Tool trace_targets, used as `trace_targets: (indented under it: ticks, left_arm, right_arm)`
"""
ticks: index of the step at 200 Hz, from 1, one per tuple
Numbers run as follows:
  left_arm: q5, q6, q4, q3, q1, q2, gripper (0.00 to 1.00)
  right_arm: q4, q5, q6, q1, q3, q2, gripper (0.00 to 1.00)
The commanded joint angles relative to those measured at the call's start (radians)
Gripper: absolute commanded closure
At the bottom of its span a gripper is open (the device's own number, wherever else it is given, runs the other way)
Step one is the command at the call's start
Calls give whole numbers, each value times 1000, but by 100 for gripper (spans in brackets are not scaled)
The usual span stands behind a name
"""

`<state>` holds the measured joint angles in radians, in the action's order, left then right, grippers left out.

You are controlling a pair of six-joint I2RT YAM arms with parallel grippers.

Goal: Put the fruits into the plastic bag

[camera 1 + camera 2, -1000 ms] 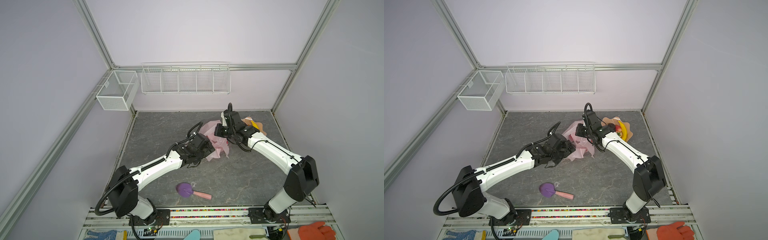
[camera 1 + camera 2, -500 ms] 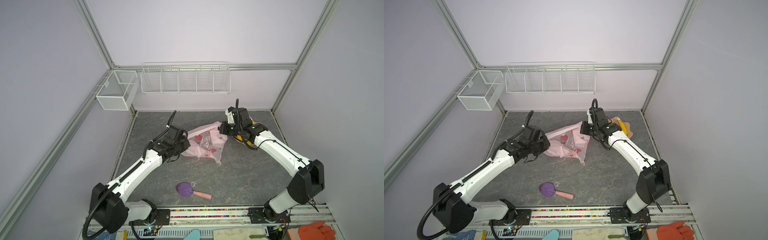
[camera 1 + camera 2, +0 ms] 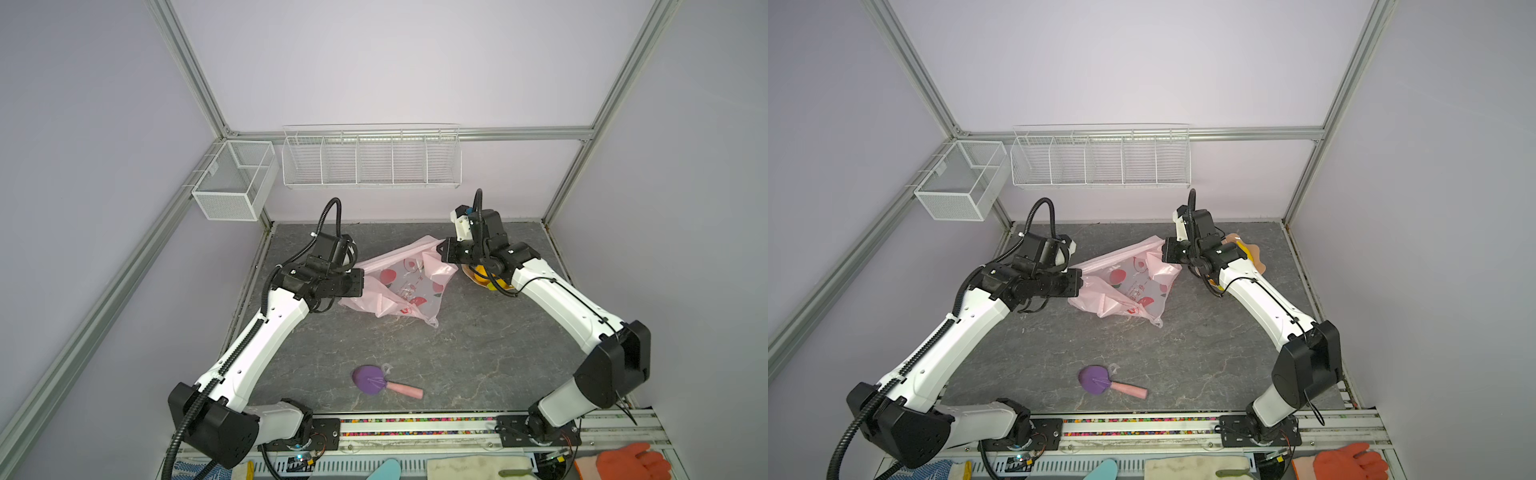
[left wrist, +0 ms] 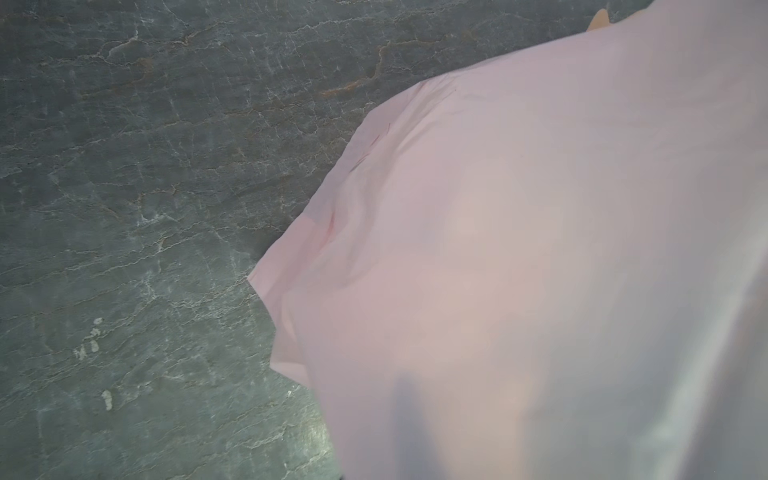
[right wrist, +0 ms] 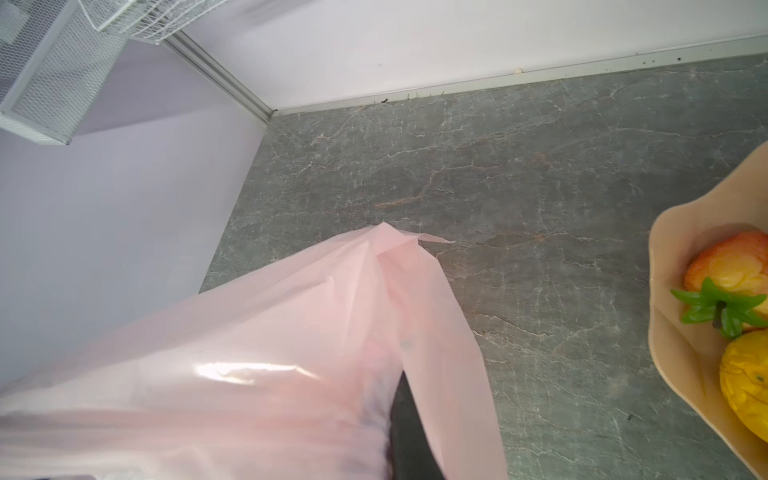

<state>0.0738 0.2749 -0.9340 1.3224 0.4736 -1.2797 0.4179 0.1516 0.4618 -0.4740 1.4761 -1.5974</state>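
The bag (image 3: 399,282) is hanging stretched between the two grippers near the back middle of the table (image 3: 478,353), its printed panel facing up and its lower corner resting on the slate surface. The left gripper (image 3: 359,282) is pinching the bag's left edge with its jaws closed on the pink plastic. In the left wrist view the plastic (image 4: 540,249) is covering most of the frame, and the fingers themselves are not showing. The right gripper (image 3: 442,251) is clamping the bag's far right corner – the handle end – also with jaws closed on it. In the right wrist view a dark finger (image 5: 409,436) is showing between folds of pink film, and a handle strip is draping past it.

The fruits (image 5: 731,266) are lying in the bowl (image 5: 673,353), which is sitting at the back right, just beside the right gripper and partly under that arm in both top views (image 3: 1252,253). None can be seen inside the bag. A purple tool (image 3: 370,379) is lying near the front edge – well apart from the bag.
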Motion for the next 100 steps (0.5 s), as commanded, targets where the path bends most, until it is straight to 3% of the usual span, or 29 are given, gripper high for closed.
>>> trace_targets:
  ticks: [1, 27, 61, 100]
  left_arm:
    - [65, -36, -100, 23, -39, 68, 100]
    - [146, 70, -21, -41, 8, 61, 100]
    - [146, 183, 59, -73, 91, 31, 100]
    - [113, 236, 93, -63, 98, -30, 100]
  right_arm:
    - [-19, -80, 7, 94, 89, -98, 92]
    - [36, 71, 26, 96, 221, -280, 81]
    - [75, 170, 43, 95, 350, -448, 69]
    - [64, 153, 12, 106, 309, -428, 28]
